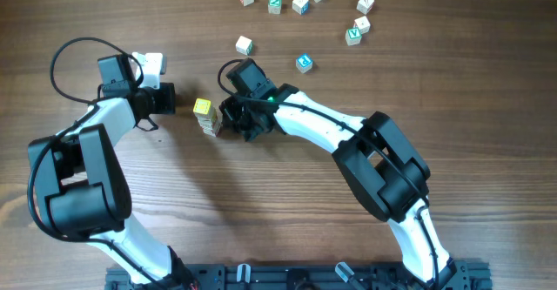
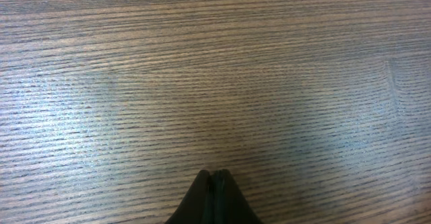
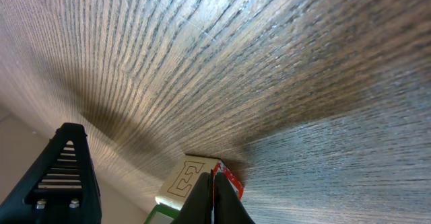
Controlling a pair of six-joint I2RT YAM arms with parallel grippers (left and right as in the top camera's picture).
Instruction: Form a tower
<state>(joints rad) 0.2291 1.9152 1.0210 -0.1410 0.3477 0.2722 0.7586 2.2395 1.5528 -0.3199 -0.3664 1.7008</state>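
Note:
The tower [image 1: 205, 117] stands left of the table's middle, a slim stack with a pale yellow cube on top. In the right wrist view its cube marked E [image 3: 190, 177] has a red-edged side, and a green-edged cube [image 3: 160, 215] lies beside it. My right gripper [image 1: 223, 121] is shut and empty. Its tips [image 3: 214, 183] rest right against the E cube's edge. My left gripper [image 1: 172, 98] is also shut, a short way left of the tower and apart from it. The left wrist view has only bare wood ahead of that gripper [image 2: 214, 177].
Several loose letter cubes lie at the back right, among them a white one [image 1: 244, 44], a blue-marked one [image 1: 304, 62] and a green-marked one [image 1: 275, 4]. The left arm's dark link [image 3: 62, 177] shows at the left of the right wrist view.

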